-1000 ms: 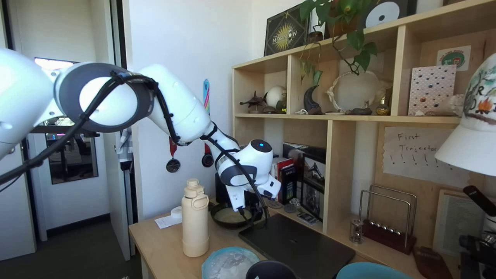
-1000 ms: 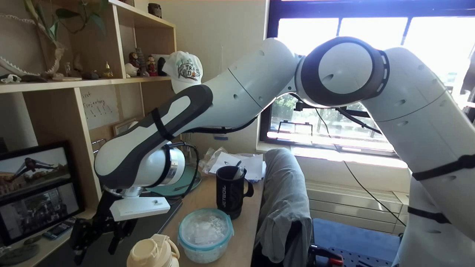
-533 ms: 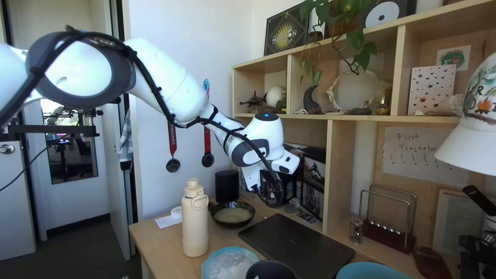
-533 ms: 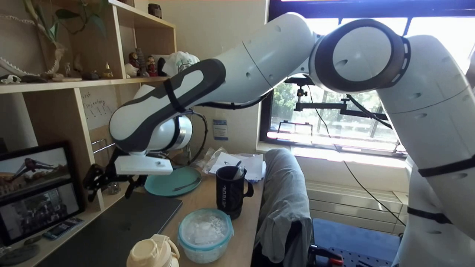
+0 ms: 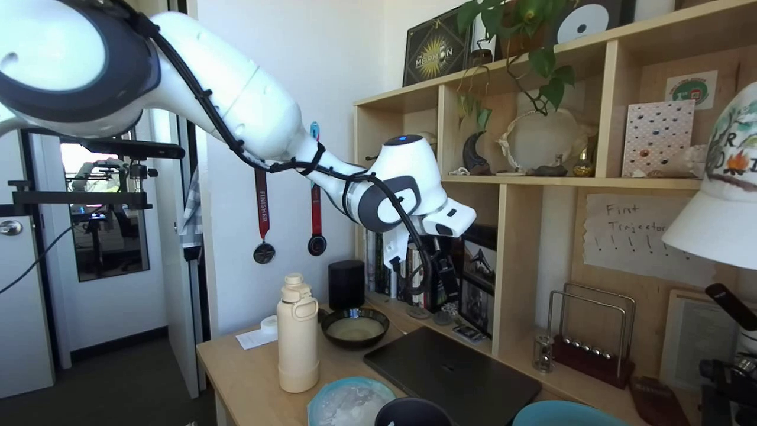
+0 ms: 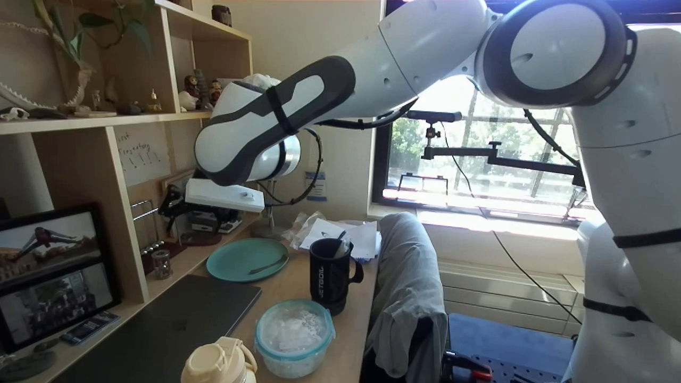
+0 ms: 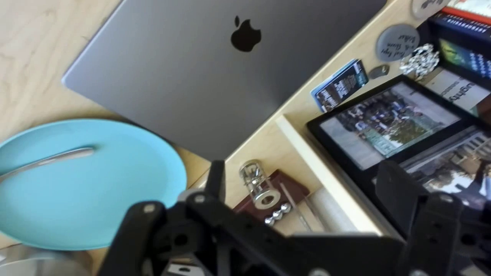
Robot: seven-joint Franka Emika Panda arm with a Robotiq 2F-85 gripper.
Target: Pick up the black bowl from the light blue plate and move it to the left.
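Gripper (image 7: 303, 176): higher than laptop (image 7: 207, 84), fingers (image 7: 216, 180) spread wide.
Light blue plate (image 7: 96, 191): just beside laptop's one end, metal utensil (image 7: 53, 158) on it.
Black mug (image 6: 323, 282): near laptop's corner, pen-like stick (image 6: 342, 234) inside.
Lidded tub (image 6: 293, 355): off laptop's long side, whitish contents.
Black bowl (image 5: 355, 329): near laptop's opposite end, grey-tan inside, can't tell if filled.

Black bowl (image 5: 355, 329) and blue plate (image 7: 96, 188) sit well apart.
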